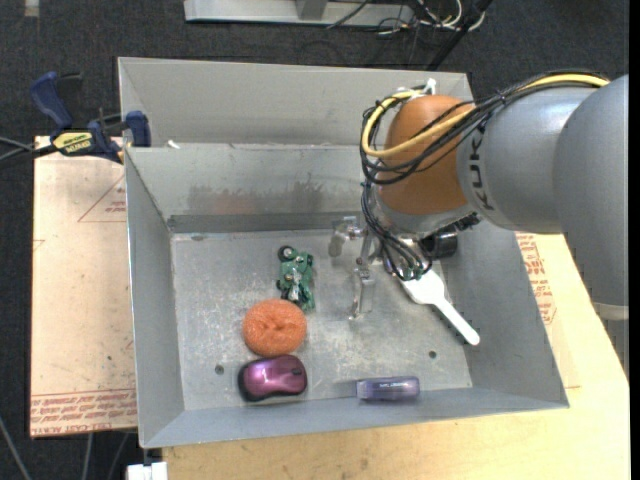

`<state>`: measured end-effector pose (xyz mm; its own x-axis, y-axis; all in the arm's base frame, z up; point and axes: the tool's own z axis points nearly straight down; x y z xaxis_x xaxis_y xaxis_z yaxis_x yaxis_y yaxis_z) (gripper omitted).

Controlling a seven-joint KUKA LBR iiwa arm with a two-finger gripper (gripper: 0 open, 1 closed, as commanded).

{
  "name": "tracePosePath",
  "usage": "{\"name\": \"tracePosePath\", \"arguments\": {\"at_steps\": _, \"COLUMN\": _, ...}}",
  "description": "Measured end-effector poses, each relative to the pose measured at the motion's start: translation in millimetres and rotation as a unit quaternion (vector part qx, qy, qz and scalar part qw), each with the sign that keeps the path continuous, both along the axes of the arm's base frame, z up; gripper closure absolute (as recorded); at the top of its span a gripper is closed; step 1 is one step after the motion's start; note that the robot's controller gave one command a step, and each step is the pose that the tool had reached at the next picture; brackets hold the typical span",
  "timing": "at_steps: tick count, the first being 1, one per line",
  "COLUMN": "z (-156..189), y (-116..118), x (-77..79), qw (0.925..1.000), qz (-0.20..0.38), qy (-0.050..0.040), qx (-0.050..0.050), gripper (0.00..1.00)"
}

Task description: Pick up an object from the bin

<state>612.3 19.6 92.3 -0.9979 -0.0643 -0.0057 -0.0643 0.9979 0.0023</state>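
My gripper (pixel 353 274) hangs over the bin floor right of centre, open, with nothing between its fingers. Just to its left lies a small green toy car (pixel 297 276) with dark wheels. A white plastic spoon-like utensil (pixel 441 304) lies to the gripper's right, its head partly under the wrist and its handle pointing toward the front right. An orange scrubby ball (pixel 274 328) sits further to the front left.
A shiny purple computer mouse (pixel 272 378) lies at the front left, just in front of the orange ball. A flat lavender rectangular piece (pixel 388 389) rests against the front wall. The arm and its orange cover overhang the bin's back right.
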Motion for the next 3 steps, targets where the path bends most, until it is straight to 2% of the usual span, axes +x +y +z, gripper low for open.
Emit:
{"name": "tracePosePath", "arguments": {"at_steps": 1, "z": -11, "y": 23, "x": -47.5, "qw": 0.9983, "qz": -0.058, "qy": -0.0008, "qx": 0.000, "gripper": 0.00}}
{"name": "tracePosePath", "arguments": {"at_steps": 2, "z": -18, "y": 45, "x": -101.3, "qw": 0.9985, "qz": -0.055, "qy": 0.0037, "qx": 0.000, "gripper": 0.00}}
{"name": "tracePosePath", "arguments": {"at_steps": 3, "z": 7, "y": 66, "x": -82.1, "qw": 0.9980, "qz": 0.063, "qy": 0.0008, "qx": -0.001, "gripper": 0.00}}
